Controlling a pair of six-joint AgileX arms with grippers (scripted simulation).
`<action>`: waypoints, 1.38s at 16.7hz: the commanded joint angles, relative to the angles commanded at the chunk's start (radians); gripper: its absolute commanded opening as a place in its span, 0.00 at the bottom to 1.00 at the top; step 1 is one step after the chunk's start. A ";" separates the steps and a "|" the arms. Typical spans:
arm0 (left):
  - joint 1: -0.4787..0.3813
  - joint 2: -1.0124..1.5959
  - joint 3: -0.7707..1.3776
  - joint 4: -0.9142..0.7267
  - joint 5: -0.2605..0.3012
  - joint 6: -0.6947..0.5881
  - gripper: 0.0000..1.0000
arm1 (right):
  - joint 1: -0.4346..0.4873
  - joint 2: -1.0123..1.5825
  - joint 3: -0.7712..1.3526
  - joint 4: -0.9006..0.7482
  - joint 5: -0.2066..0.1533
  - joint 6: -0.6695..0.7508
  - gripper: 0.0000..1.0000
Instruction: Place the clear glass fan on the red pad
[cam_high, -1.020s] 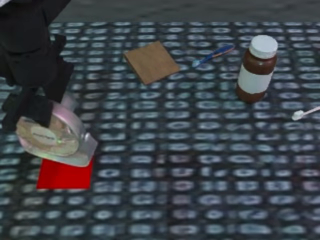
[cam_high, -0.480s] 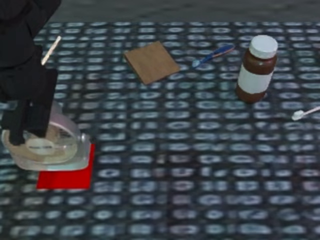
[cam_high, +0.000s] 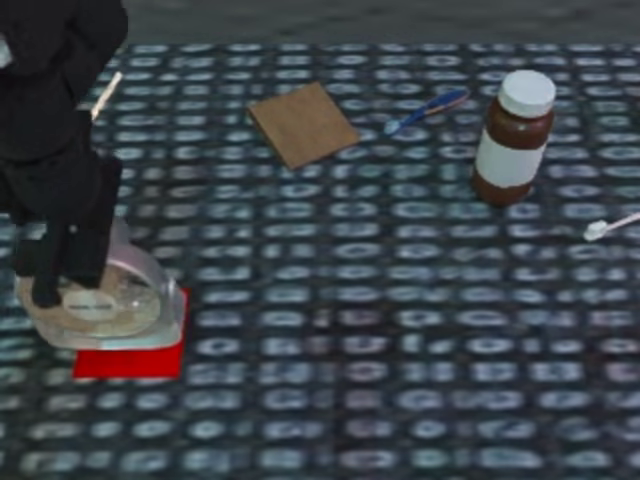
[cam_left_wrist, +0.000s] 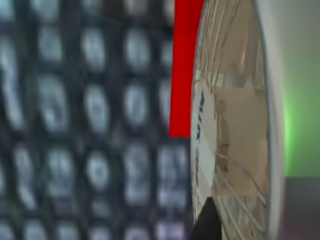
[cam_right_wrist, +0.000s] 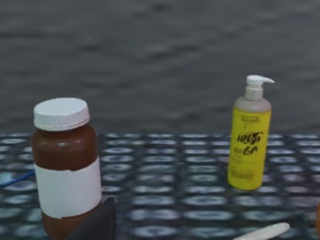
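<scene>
The left claw (cam_high: 60, 280) holds the clear glass fan (cam_high: 105, 300) down on the red pad (cam_high: 130, 358).

The fan is held upright near the counter's (cam_high: 400, 330) left edge, round face to the front, covering most of the pad; only a red strip shows at the near side and right. The claw's dark fingers (cam_high: 45, 285) are closed on the fan's left part. In the left wrist view the fan (cam_left_wrist: 230, 125) fills the right part of the picture, beside the pad's red edge (cam_left_wrist: 182, 70). Further back lie a brown square tile (cam_high: 302, 123) and a blue toothbrush (cam_high: 428, 110). A brown bottle with a white cap (cam_high: 514, 135) stands on the right, with a white spoon (cam_high: 610, 226) near it. The right wrist view also shows a yellow pump bottle (cam_right_wrist: 249, 145). I cannot tell how the right claw stands.
</scene>
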 joint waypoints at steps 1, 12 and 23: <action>0.002 0.003 -0.017 0.018 0.000 0.000 0.00 | 0.000 0.000 0.000 0.000 0.000 0.000 1.00; 0.003 0.004 -0.028 0.028 0.000 0.001 0.53 | 0.000 0.000 0.000 0.000 0.000 0.000 1.00; 0.003 0.004 -0.028 0.028 0.000 0.001 1.00 | 0.000 0.000 0.000 0.000 0.000 0.000 1.00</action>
